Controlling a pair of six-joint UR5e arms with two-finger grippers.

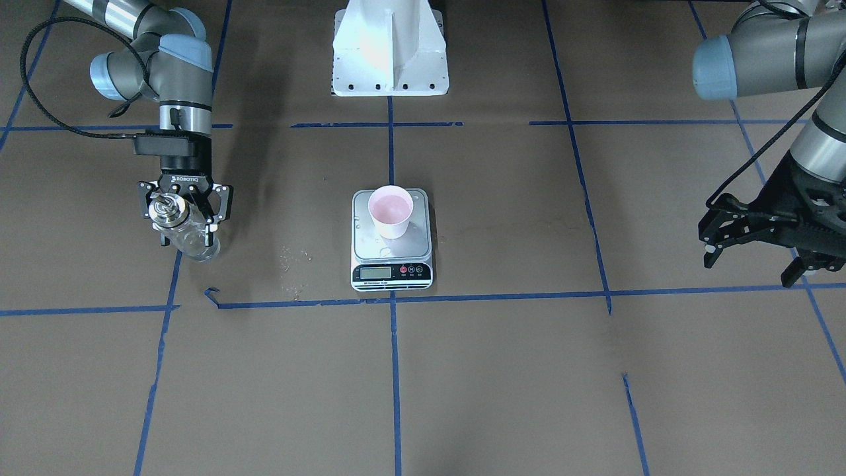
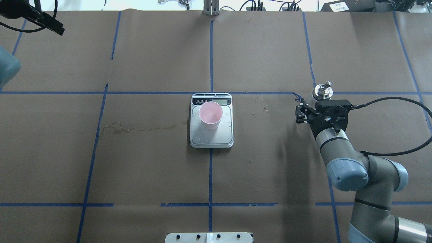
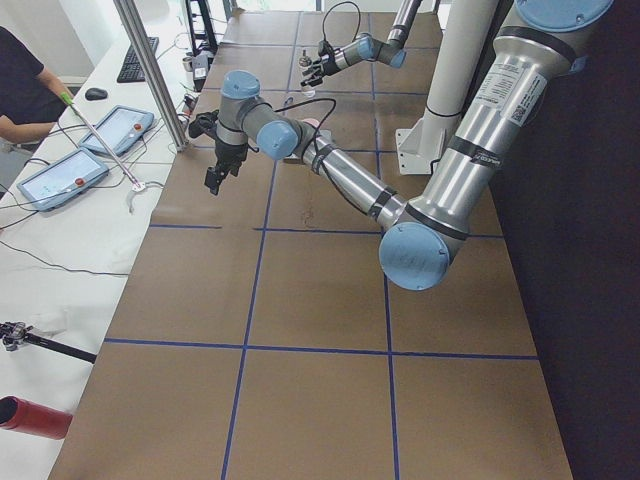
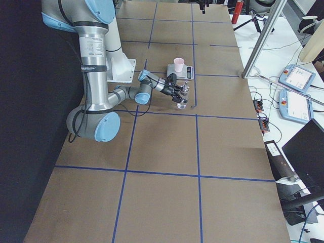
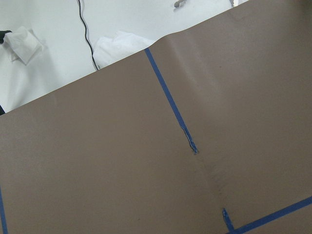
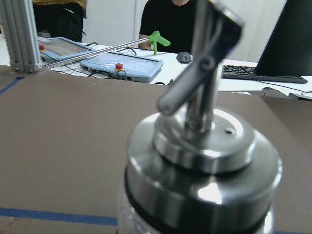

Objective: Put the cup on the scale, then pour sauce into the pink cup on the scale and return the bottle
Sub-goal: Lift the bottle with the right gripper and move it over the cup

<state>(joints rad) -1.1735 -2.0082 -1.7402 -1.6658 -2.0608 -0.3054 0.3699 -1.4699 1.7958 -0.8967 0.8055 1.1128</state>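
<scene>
The pale pink cup [image 1: 390, 211] stands upright on the silver scale [image 1: 391, 272] at the table's middle; both also show in the overhead view, cup [image 2: 210, 115] on scale [image 2: 202, 139]. My right gripper [image 1: 186, 231] is shut on the clear glass bottle [image 1: 193, 243], upright, at or just above the paper well to the side of the scale. Its silver cap and spout [image 6: 200, 161] fill the right wrist view, and the cap shows from overhead [image 2: 322, 91]. My left gripper [image 1: 750, 268] is open and empty, raised far on the other side. The sauce cannot be made out.
The white robot base [image 1: 390, 53] stands behind the scale. Droplets and damp stains [image 2: 135, 128] mark the brown paper near the scale. Blue tape lines [image 1: 394, 370] grid the table. Operators and tablets [image 6: 122, 63] sit beyond the far edge.
</scene>
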